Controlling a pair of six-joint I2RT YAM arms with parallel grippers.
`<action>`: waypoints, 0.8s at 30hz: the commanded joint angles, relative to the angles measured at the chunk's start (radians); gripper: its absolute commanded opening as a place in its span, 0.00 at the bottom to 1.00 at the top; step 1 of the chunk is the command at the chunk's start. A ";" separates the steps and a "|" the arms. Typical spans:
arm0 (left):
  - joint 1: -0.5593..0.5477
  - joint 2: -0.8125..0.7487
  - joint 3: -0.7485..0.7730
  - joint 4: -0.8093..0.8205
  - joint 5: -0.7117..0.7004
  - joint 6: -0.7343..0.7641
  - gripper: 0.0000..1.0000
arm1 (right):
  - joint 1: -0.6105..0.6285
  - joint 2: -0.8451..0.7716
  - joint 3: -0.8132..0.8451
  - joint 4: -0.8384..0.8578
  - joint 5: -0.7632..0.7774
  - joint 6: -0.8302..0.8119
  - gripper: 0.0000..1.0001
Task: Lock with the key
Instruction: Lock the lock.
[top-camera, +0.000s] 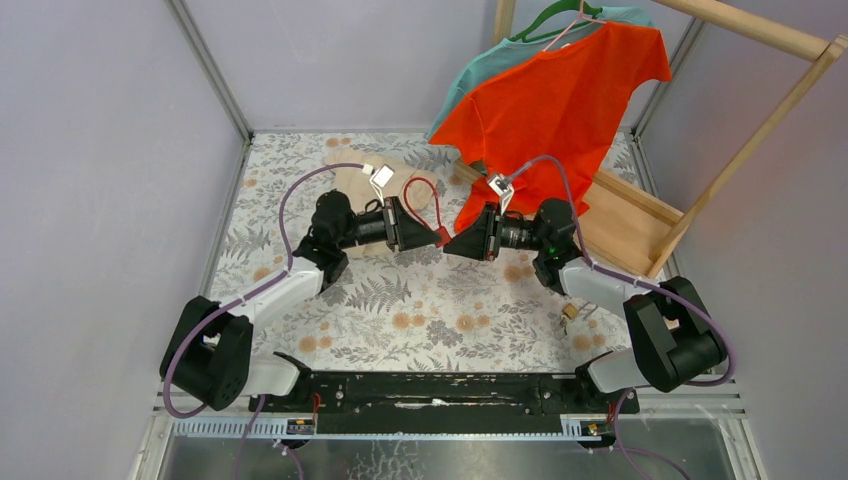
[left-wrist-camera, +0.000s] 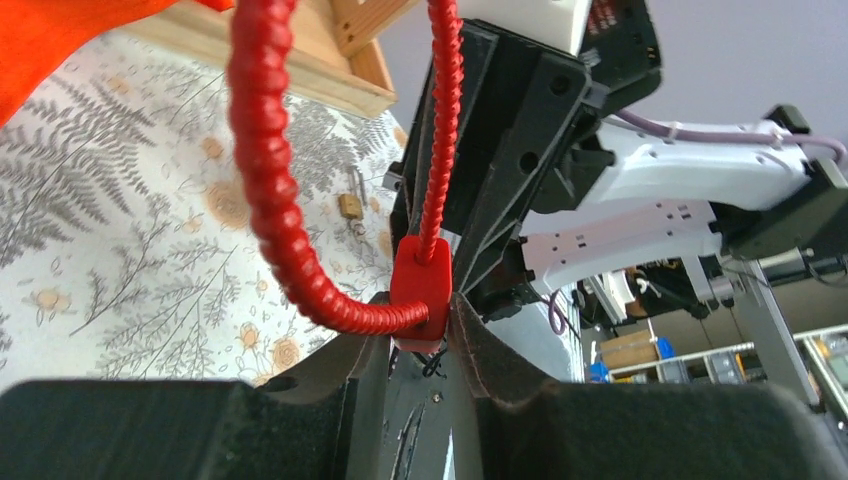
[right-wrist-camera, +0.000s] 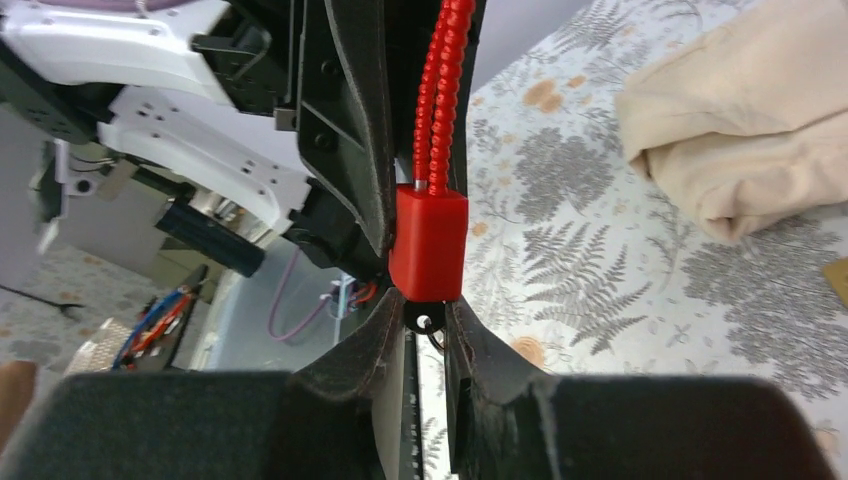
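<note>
Red lock body (left-wrist-camera: 420, 285) is held above the table, its lower end wedged between the left gripper (left-wrist-camera: 420, 340) fingertips; jaws closed on it. The red ribbed cable (left-wrist-camera: 262, 150) loops up and away from the body's top. The right gripper (right-wrist-camera: 425, 335) meets it tip to tip from the opposite side. The body sits just beyond the right fingertips, touching them. Right jaws are nearly closed, pinching a small dark key (right-wrist-camera: 425, 322) at the body's end. Beige cloth (right-wrist-camera: 740, 150) lies on the fern-print table (right-wrist-camera: 600, 280), well beyond the right jaws.
</note>
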 joint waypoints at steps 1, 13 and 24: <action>0.000 -0.011 0.046 -0.094 -0.120 -0.005 0.00 | 0.014 -0.044 0.050 -0.198 0.041 -0.218 0.00; 0.000 0.010 0.069 -0.221 -0.204 -0.076 0.00 | 0.037 -0.040 0.113 -0.471 0.199 -0.429 0.00; 0.012 0.004 0.056 -0.238 -0.236 -0.089 0.00 | 0.067 -0.038 0.159 -0.618 0.320 -0.543 0.00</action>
